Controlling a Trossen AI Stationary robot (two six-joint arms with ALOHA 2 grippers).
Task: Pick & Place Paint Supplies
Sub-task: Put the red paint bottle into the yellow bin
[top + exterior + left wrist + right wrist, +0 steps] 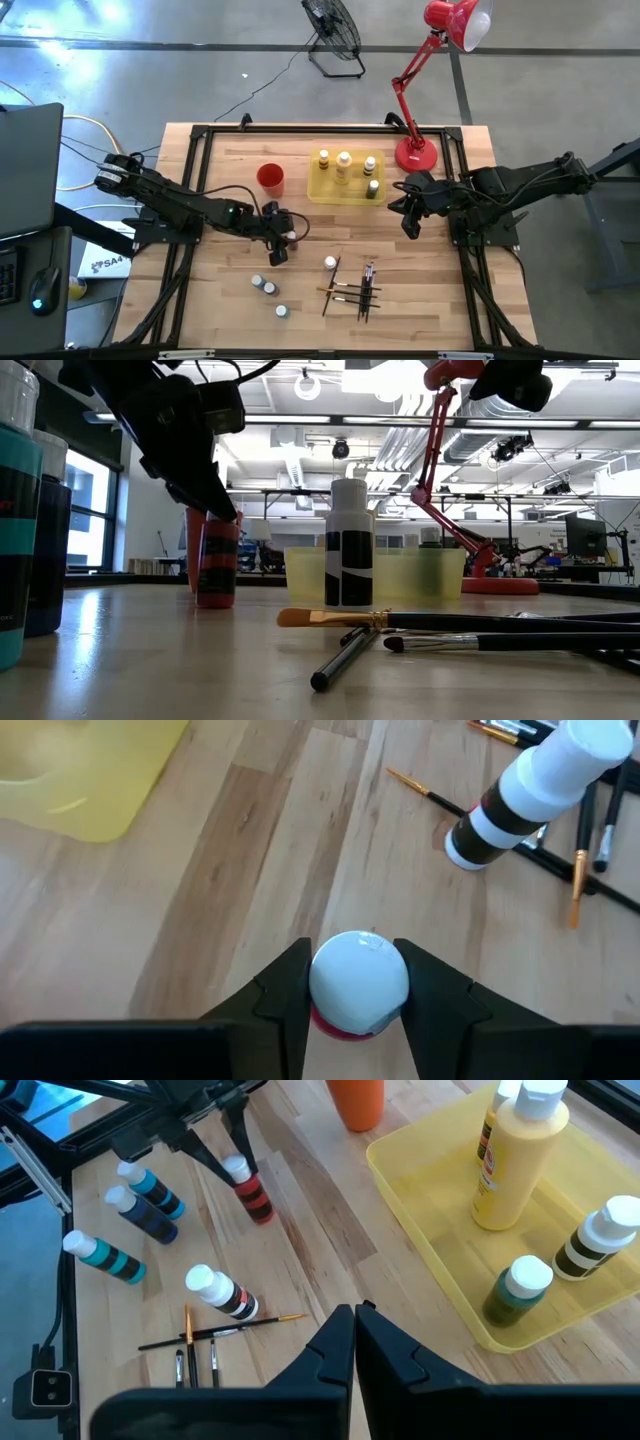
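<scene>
A red-bodied paint bottle (252,1192) with a white cap stands left of the table's middle, and my left gripper (350,948) is shut on it. A black-and-white bottle (330,263) stands near several dark-handled brushes (355,290) lying flat on the table. Three blue and teal bottles (266,288) stand nearer the front edge. A yellow tray (345,190) at the far middle holds several bottles. My right gripper (355,1312) hovers shut above the table, to the right of the tray, with nothing in it. My left gripper pinches the red bottle's white cap (325,990) between its two fingers, one on each side. The fingers come slanting down from the table's left side. In the low view the bottle (217,565) stands upright with its base on the table.
A small red cup (270,178) stands just left of the tray. A red desk lamp (418,152) has its base at the far right, close to my right arm. Bare wood lies between the red bottle and the tray.
</scene>
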